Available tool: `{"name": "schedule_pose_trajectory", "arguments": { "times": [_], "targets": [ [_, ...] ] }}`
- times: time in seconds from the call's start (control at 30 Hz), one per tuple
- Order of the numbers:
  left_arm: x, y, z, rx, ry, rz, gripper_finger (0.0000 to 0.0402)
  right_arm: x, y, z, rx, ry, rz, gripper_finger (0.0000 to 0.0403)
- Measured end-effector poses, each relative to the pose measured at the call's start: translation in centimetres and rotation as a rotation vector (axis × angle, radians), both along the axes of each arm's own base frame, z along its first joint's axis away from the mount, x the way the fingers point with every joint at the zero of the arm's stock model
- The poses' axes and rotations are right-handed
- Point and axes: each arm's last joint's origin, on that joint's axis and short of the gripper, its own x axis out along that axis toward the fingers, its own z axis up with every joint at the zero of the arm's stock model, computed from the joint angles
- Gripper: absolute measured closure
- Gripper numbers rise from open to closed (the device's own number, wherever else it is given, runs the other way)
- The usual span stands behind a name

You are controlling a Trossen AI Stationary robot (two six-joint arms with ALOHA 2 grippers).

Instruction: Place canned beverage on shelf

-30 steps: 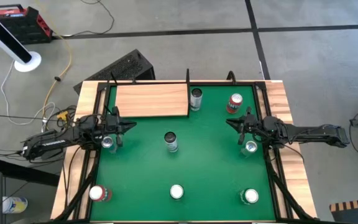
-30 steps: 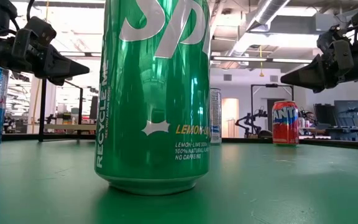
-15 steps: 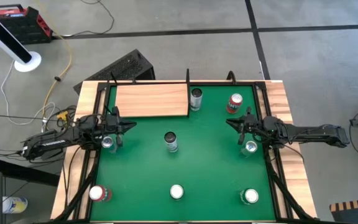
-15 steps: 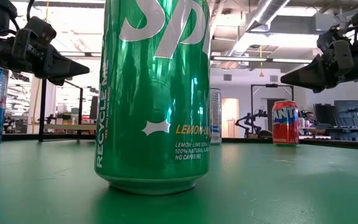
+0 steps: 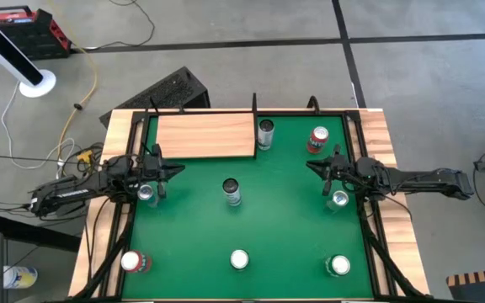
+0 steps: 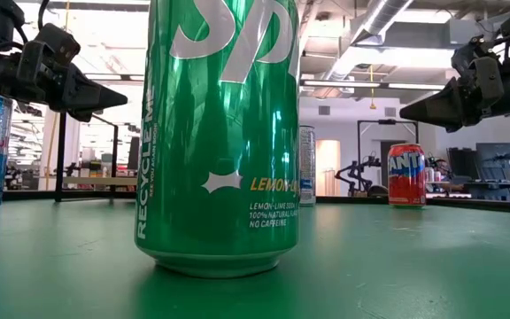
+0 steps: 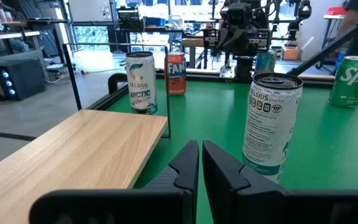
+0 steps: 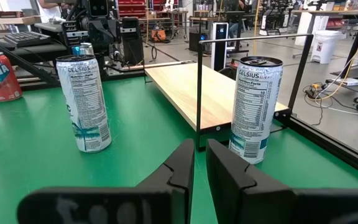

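Observation:
The shelf [image 5: 205,135], a pale wooden board on thin black posts, stands at the table's far left. Several cans stand upright on the green table: a white can [image 5: 265,132] beside the shelf's right end, a red can [image 5: 318,140] at the far right, and another white can [image 5: 231,191] in the middle. My left gripper [image 5: 178,171] hovers shut at the left edge, pointing level toward the middle can [image 7: 272,121]. My right gripper [image 5: 312,165] hovers slightly open at the right edge, pointing at the shelf [image 8: 210,93]. Neither touches anything.
A blue can [image 5: 146,194] stands below the left arm and another [image 5: 339,199] below the right arm. Near the front edge stand a red can [image 5: 133,262], a green can [image 5: 239,260] filling the low view [image 6: 220,133], and one more can [image 5: 338,266].

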Motion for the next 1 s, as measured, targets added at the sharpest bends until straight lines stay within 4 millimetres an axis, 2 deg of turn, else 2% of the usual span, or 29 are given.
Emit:
{"name": "schedule_pose_trajectory", "arguments": {
  "times": [0.33, 0.53, 0.67, 0.83, 1.0],
  "targets": [
    [0.0, 0.0, 0.0, -0.013, -0.004, 0.000, 0.0393, 0.0, 0.0, 0.0, 0.000, -0.001, 0.000, 0.0334],
    [0.0, 0.0, 0.0, -0.226, -0.061, -0.004, 0.0393, 0.0, 0.0, 1.0, -0.009, -0.100, 0.000, 0.0334],
    [-0.1, 0.1, 0.3, -0.255, -0.105, 0.043, 0.0393, 0.0, 0.0, 2.4, -0.025, -0.175, 0.000, 0.0334],
    [-0.1, 0.1, 0.6, -0.247, -0.142, 0.037, 0.0393, -0.2, 0.0, 5.9, -0.071, -0.242, -0.003, 0.0334],
    [-0.1, 0.1, 1.0, -0.205, -0.164, 0.031, 0.0393, 0.5, -0.1, 9.5, -0.124, -0.196, -0.028, 0.0334]
  ]
}}
